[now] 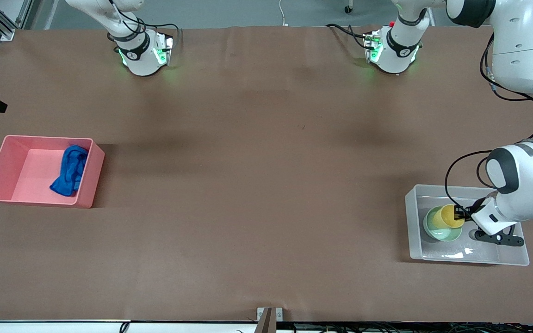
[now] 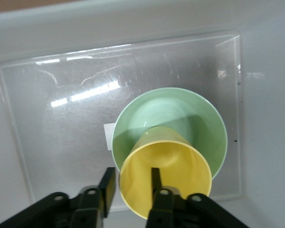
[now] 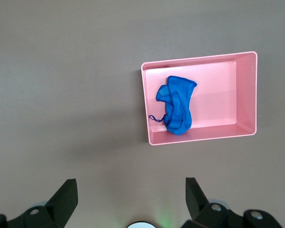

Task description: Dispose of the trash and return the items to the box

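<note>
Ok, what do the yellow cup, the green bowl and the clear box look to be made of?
The yellow cup, just released by the left gripper, looks like smooth, slightly glossy plastic. The green bowl under it also seems plastic, with a soft sheen. The clear box is translucent, probably plastic: its floor shows bright glare streaks.

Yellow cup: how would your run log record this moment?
left claw releases yellow cup in green bowl, clear box | right claw open

The blue rag [image 3: 176, 104] is lying crumpled in the pink bin [image 3: 244, 95], its thin string trailing, while the right gripper [image 3: 131, 199] is hanging spread open above bare table [image 3: 61, 71]
</note>
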`<state>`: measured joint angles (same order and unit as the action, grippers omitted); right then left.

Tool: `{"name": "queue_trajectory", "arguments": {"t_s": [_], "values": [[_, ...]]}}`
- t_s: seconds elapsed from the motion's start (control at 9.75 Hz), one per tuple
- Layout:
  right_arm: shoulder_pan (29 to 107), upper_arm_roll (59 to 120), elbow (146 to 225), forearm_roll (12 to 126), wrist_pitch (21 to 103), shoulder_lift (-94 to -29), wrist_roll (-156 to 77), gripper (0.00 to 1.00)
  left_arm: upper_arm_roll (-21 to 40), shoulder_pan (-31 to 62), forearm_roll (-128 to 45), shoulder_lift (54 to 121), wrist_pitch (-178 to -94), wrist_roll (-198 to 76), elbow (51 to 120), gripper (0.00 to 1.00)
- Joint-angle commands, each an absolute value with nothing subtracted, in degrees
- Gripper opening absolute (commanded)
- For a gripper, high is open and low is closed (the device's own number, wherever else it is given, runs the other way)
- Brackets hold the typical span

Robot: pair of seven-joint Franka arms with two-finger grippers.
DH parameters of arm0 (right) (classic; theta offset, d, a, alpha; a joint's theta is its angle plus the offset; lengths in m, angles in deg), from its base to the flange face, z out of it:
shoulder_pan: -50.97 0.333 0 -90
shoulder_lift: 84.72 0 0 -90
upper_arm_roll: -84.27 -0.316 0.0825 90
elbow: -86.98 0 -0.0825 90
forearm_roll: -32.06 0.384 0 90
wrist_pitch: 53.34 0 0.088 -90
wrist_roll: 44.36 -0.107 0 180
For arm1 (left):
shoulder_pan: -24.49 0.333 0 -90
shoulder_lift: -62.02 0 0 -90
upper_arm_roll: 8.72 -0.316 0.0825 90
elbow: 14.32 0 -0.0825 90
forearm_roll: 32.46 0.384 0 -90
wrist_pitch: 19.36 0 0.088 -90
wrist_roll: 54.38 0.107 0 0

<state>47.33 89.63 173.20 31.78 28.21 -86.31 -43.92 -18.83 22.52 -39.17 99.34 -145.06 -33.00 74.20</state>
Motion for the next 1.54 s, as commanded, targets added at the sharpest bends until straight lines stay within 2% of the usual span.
{"name": "queue_trajectory", "arguments": {"t_s": [0.0,0.1,0.41,0.62,0.82,0.92,1.13,1.23,1.44], "values": [[46.32,88.93,172.58,31.8,29.35,-86.83,-44.45,1.0,-18.74,21.77,-39.85,92.91,-141.1,-32.14,75.15,1.0],[45.35,87.71,172.58,31.89,30.76,-86.83,-44.45,1.0,-18.65,21.59,-39.5,88.35,-137.78,-33.45,75.33,1.0],[45.26,83.76,172.49,27.61,29.89,-86.83,-46.36,1.0,-15.86,20.97,-36.27,71.93,-134.25,-39.25,84.08,1.0],[45.17,83.57,171.97,28.02,29.1,-86.74,-46.65,1.0,-13.92,21.58,-33.35,63.03,-129.25,-40.4,87.71,1.0],[45.17,83.57,171.88,28.28,28.93,-86.74,-46.65,1.0,-9.8,22.9,-32.91,60.1,-121.79,-45.46,84.58,1.0],[45.17,83.57,172.05,28.28,28.58,-86.74,-46.56,1.0,-8.91,22.9,-31.6,60.0,-116.35,-46.54,80.38,1.0],[45.25,83.57,171.88,28.28,27.78,-86.74,-46.3,1.0,-8.98,22.38,-31.85,63.93,-107.64,-46.56,69.15,1.0],[45.17,83.57,171.88,28.8,26.48,-86.74,-46.3,1.0,-8.98,22.38,-32.02,64.57,-104.12,-46.64,66.83,1.0],[45.25,83.66,171.35,31.79,26.11,-86.65,-46.12,1.0,-8.72,22.29,-31.5,62.3,-103.47,-49.79,69.16,1.0]]}}
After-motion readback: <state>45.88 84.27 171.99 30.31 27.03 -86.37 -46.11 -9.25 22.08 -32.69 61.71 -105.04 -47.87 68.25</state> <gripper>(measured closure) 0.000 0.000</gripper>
